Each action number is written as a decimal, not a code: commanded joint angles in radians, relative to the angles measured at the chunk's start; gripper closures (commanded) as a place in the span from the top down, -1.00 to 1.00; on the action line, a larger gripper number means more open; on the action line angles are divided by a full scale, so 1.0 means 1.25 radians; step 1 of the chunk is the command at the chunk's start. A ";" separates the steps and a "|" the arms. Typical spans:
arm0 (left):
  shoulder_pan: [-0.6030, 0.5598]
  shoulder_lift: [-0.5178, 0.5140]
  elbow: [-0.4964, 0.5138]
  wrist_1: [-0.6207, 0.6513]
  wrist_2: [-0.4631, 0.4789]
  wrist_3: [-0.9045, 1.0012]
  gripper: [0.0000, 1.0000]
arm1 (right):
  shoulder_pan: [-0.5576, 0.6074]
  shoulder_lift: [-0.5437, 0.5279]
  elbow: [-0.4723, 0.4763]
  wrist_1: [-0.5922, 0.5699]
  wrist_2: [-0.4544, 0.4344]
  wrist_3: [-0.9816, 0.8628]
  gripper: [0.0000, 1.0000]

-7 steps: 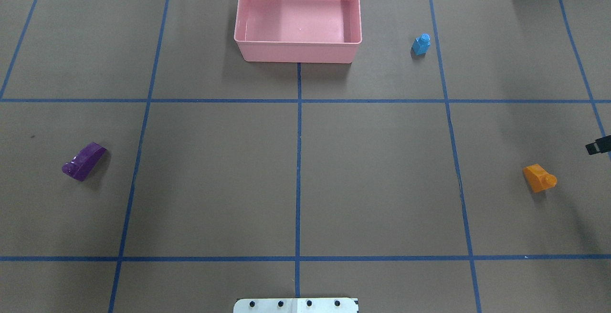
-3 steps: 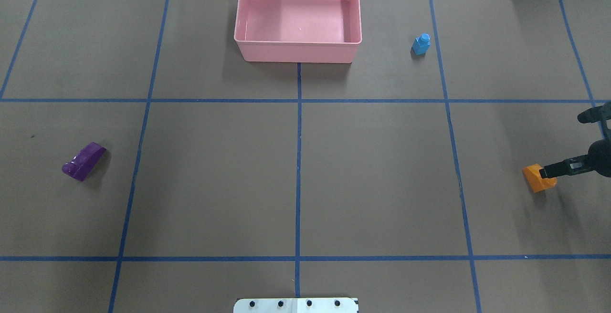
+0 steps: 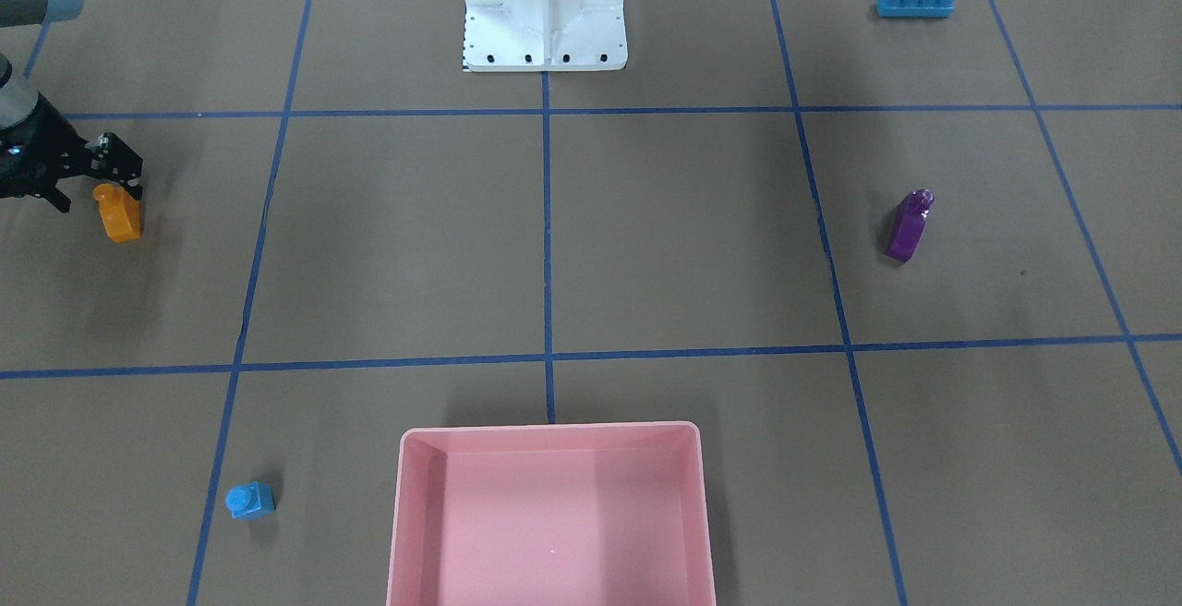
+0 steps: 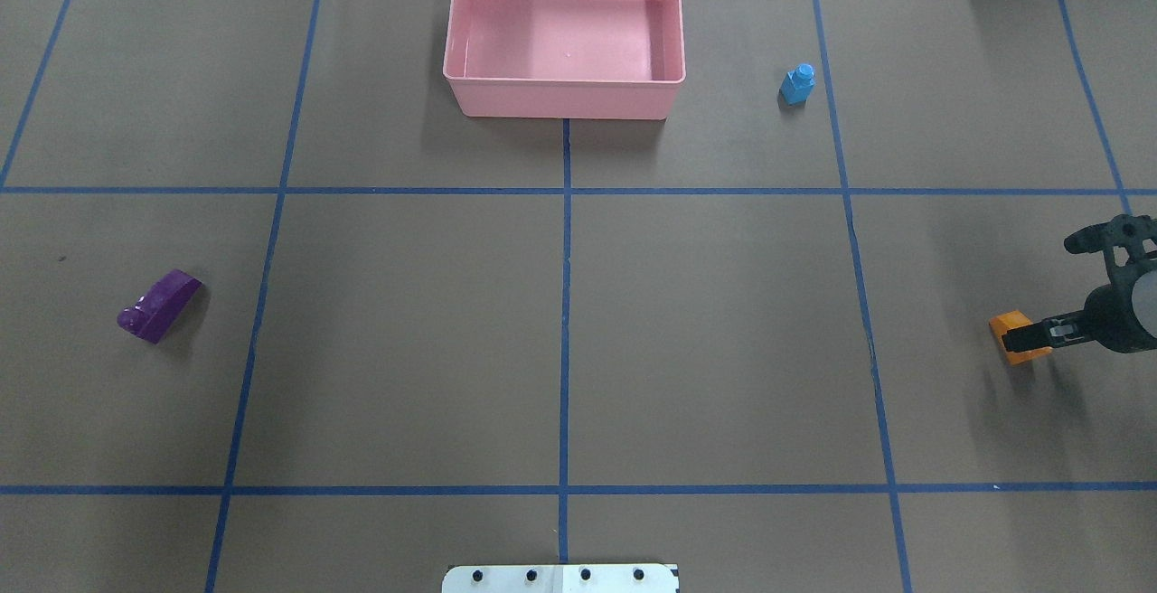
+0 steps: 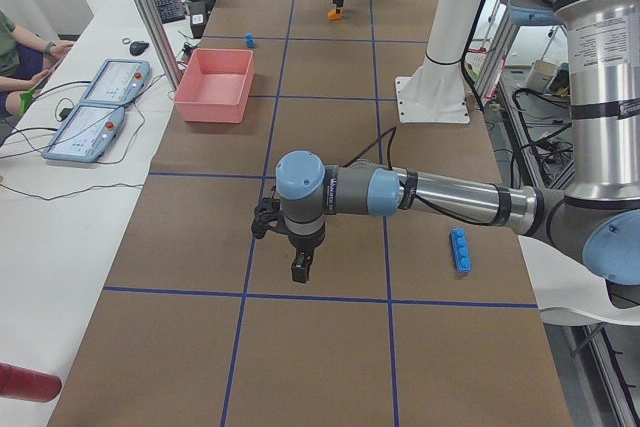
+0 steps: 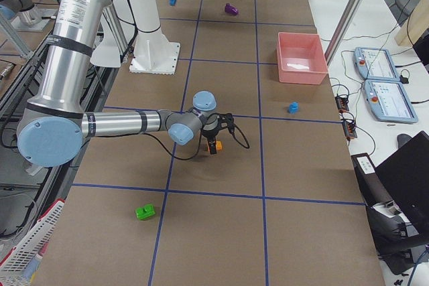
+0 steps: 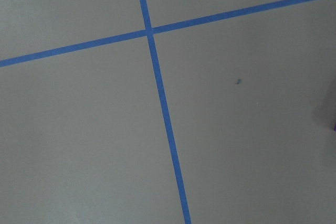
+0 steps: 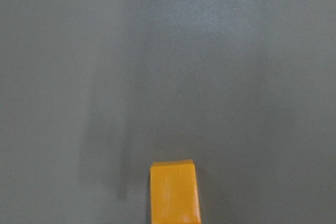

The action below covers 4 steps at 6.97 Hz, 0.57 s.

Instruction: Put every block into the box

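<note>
The orange sloped brick (image 4: 1009, 336) lies at the table's right side and shows at the bottom of the right wrist view (image 8: 174, 191). My right gripper (image 4: 1052, 333) is open over it, one finger (image 4: 1030, 336) right above the brick; it also shows in the front view (image 3: 90, 186). The purple brick (image 4: 158, 304) lies at the left. The small blue cube (image 4: 797, 85) stands right of the pink box (image 4: 560, 98), which is empty. The long blue brick (image 3: 914, 3) and the green brick (image 6: 144, 212) lie near the robot's side. My left gripper (image 5: 300, 269) hangs high over the table; it is open.
The white robot base (image 3: 545, 10) stands at the table's near middle edge. Blue tape lines divide the brown table (image 4: 705, 331) into squares. Tablets (image 5: 95, 112) and cables lie on a side bench beyond the box.
My right gripper has come in from the right edge and now stands over the orange brick, a little further left than 0.4 s ago. The bricks have not moved.
</note>
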 commanded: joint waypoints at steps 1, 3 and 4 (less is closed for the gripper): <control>0.000 0.001 0.003 0.000 0.000 0.000 1.00 | -0.004 -0.001 -0.001 0.000 0.004 0.001 -1.00; 0.000 0.000 0.002 0.000 -0.001 0.000 1.00 | -0.001 -0.002 0.008 0.000 0.006 0.001 -1.00; 0.000 0.000 0.001 0.000 -0.001 0.000 1.00 | 0.000 0.000 0.030 -0.002 0.012 0.001 -1.00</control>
